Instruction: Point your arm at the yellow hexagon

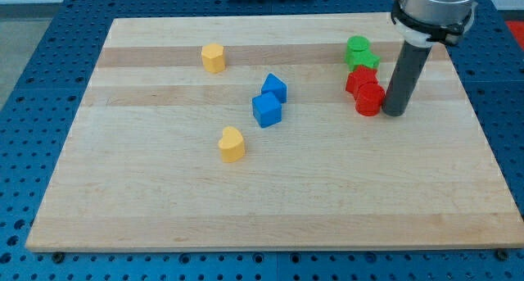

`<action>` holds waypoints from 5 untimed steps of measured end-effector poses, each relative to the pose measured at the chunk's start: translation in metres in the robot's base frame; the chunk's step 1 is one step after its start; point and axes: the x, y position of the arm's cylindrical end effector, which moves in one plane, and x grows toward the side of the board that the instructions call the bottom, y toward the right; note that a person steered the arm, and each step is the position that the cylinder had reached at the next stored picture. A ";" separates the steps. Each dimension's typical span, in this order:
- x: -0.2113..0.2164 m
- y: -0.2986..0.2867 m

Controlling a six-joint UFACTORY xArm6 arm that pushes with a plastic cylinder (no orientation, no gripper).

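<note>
The yellow hexagon (213,58) sits near the view's top left of the wooden board (270,207). My tip (395,111) rests on the board at the view's right, far from the hexagon, just right of a red block (369,100). A second yellow block (232,144), heart-like in shape, lies left of the board's centre, below the hexagon.
Two blue blocks (274,88) (266,111) touch near the centre. A red star-like block (359,79) sits above the other red one. A green round block (357,47) and a green star-like block (365,61) stand above the reds. Blue perforated table (33,84) surrounds the board.
</note>
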 end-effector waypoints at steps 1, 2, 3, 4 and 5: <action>0.001 -0.002; 0.003 -0.005; 0.003 -0.005; 0.006 -0.005; 0.023 -0.003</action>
